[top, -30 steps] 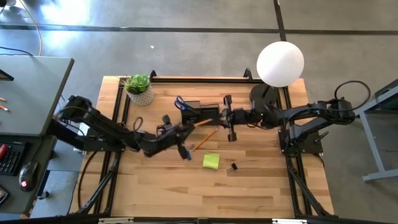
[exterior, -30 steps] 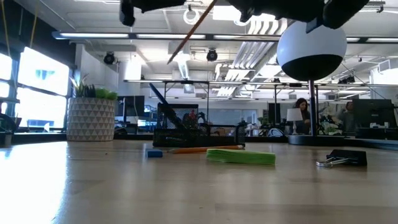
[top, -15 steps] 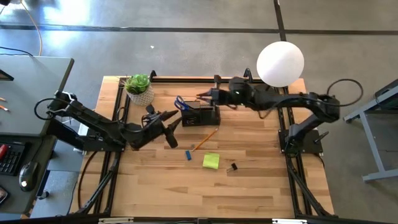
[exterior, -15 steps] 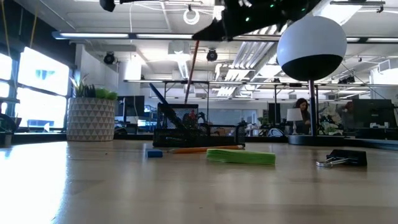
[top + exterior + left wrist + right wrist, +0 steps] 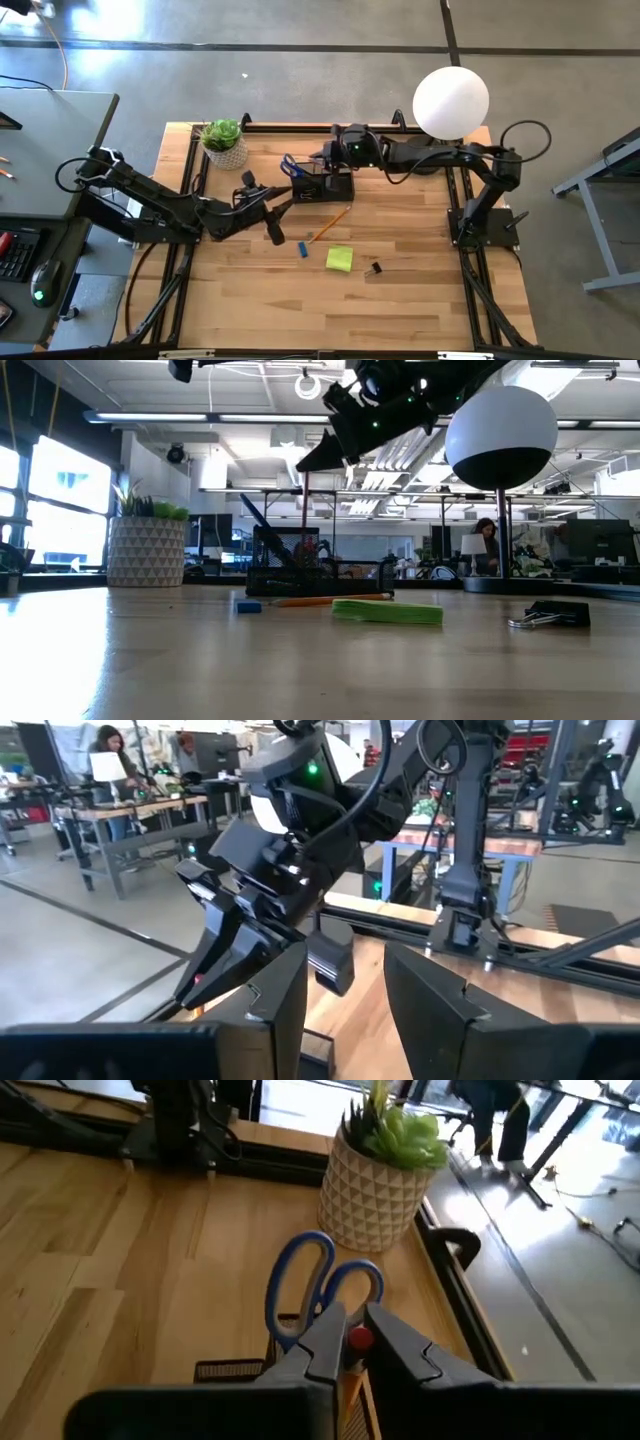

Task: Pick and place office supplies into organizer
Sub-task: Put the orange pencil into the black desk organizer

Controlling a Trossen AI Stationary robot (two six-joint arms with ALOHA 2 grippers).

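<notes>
Right gripper (image 5: 325, 158) sits directly above the organizer (image 5: 322, 184), and from overhead that is about all you get. Drop to the table-level camera and there it is: a thin pencil (image 5: 304, 510) hanging straight down from the gripper's (image 5: 322, 457) tip into the black mesh organizer (image 5: 318, 573). The right wrist camera closes the case: the two dark fingers (image 5: 318, 1342) are nearly together, pinching a pencil with a red end (image 5: 359, 1340) between them, and just beyond the fingertips the blue-handled scissors (image 5: 318, 1288) stand handles-up in the organizer, with the potted plant (image 5: 383, 1174) farther past them. Left gripper (image 5: 272, 212) hovers off to the organizer's side, well clear of it, and its wrist camera shows its own fingers (image 5: 283, 1000) parted with nothing between them, facing the right arm. Below and beside the right gripper on the bare wood lie an orange pencil (image 5: 331, 222), a small blue piece (image 5: 303, 249), the yellow-green sticky note pad (image 5: 339, 259) and a binder clip (image 5: 374, 268).
</notes>
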